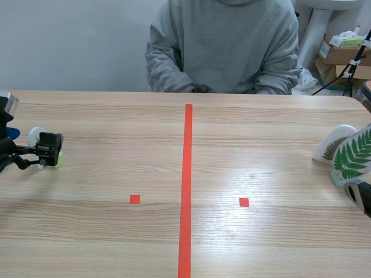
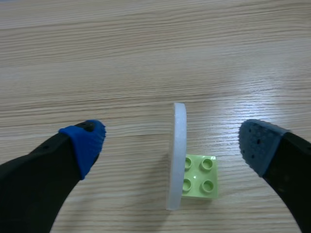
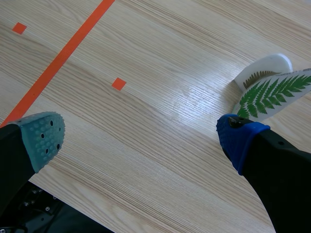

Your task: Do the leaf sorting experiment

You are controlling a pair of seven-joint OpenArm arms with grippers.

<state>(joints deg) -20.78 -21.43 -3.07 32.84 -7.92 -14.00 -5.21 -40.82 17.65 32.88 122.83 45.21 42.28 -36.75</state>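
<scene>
left wrist view: left gripper [image 2: 170,141] has jaws wide either side of a white disc [image 2: 177,150] upright on a green block [image 2: 200,175], at the table's [image 1: 261,150] left. right gripper [image 3: 142,140], also wide, sits near a green fern card [image 3: 272,92] and a brown fern card [image 3: 257,75] at the right.

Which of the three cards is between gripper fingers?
The white card on the lime brick, edge-on between the fingers of the open left gripper. The green fern card and brown fern card stand ungripped.

Left disc [image 1: 35,136], right fern cards [image 1: 355,154]; free room between
</scene>
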